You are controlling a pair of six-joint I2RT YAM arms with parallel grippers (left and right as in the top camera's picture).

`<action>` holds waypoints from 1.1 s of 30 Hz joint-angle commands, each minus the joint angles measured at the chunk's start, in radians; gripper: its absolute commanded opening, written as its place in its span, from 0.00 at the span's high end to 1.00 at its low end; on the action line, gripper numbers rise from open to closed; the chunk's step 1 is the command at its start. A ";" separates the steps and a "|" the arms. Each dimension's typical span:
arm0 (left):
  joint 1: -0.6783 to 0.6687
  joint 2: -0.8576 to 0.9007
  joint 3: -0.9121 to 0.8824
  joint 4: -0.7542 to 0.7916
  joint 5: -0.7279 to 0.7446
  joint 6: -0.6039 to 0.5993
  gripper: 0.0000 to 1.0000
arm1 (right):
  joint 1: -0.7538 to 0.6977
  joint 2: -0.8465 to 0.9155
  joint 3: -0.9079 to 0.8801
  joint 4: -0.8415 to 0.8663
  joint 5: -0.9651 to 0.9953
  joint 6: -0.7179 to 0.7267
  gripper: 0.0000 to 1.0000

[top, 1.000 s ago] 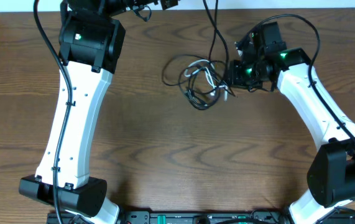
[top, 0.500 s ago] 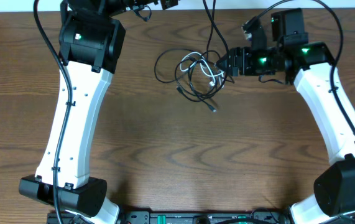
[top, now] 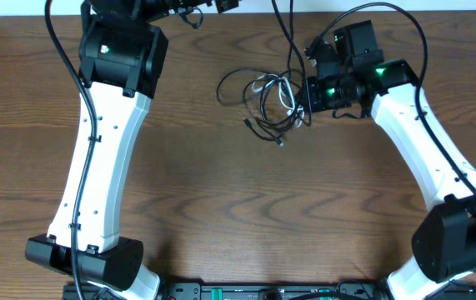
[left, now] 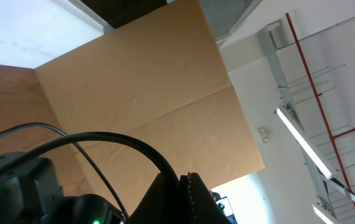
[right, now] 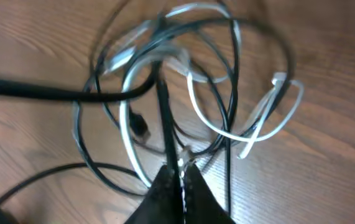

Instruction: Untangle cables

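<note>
Black-white cables point(top: 271, 100), looped tangle, one strand pointing into right hand point(right: 178, 167)

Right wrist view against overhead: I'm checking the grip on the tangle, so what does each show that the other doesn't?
Only the right wrist view shows the right tool closed tip to tip on a black cable that runs straight into it. Only overhead shows most of the left arm and right arm, and that the tangle lies toward the far edge. Both show the white cable looped through the black ones on the wooden table.
</note>
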 commanded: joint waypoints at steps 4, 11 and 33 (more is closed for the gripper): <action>0.044 -0.016 0.024 0.033 -0.069 -0.108 0.93 | 0.007 0.020 -0.011 -0.028 0.061 0.032 0.98; 0.254 -0.017 0.024 0.418 -0.130 -0.547 0.93 | 0.007 0.020 -0.090 -0.041 0.244 0.088 0.99; 0.336 -0.016 0.024 0.029 -0.155 -0.183 0.92 | 0.006 0.016 -0.200 0.080 0.127 0.194 0.01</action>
